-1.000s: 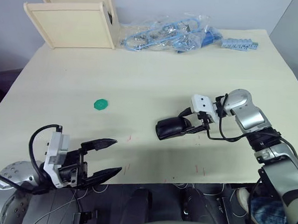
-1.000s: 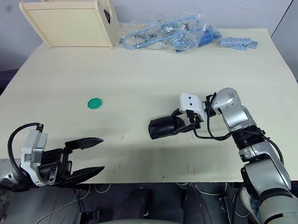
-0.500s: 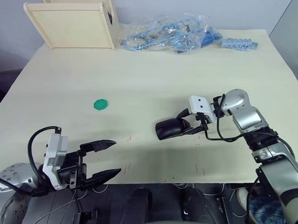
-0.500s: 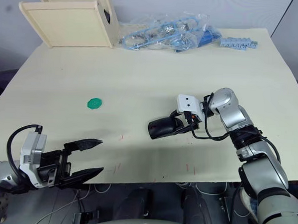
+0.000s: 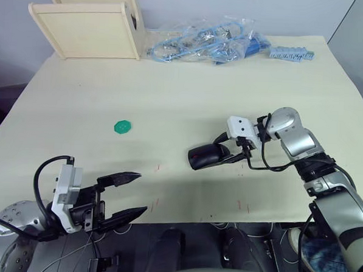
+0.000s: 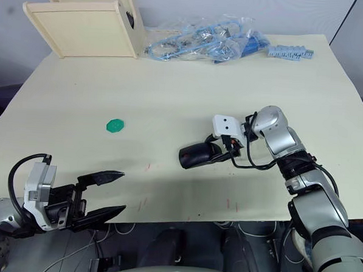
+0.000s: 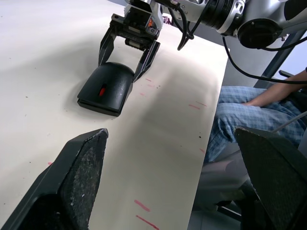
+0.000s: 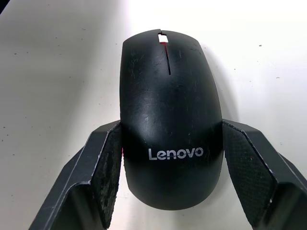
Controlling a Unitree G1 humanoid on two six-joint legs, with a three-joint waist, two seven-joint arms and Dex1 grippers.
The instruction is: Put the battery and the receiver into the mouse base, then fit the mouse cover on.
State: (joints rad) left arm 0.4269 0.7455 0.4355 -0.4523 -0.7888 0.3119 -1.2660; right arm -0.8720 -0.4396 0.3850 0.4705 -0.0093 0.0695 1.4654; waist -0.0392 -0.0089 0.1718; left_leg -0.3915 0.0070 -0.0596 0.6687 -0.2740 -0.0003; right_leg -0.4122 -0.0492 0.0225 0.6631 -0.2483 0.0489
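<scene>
The black mouse (image 5: 206, 157) lies on the table right of centre. Its glossy mouse cover (image 8: 170, 115), marked Lenovo, sits on top of the mouse base (image 7: 98, 104), whose lower rim shows beneath it. A red wheel (image 7: 101, 91) shows at the front. My right gripper (image 5: 224, 151) is shut on the mouse's rear, one finger against each side. My left gripper (image 5: 142, 193) hangs open over the table's near edge, at the left, holding nothing. The battery and the receiver are hidden.
A green disc (image 5: 123, 127) lies left of centre. A wooden box-like stand sits at the back left, beside a plastic bag of blue cables (image 5: 204, 46) and a blue-grey strip (image 5: 291, 53). A person's leg in jeans (image 7: 249, 110) is beyond the table's near edge.
My right gripper and the mouse have shifted slightly to the left together. My left gripper has barely moved.
</scene>
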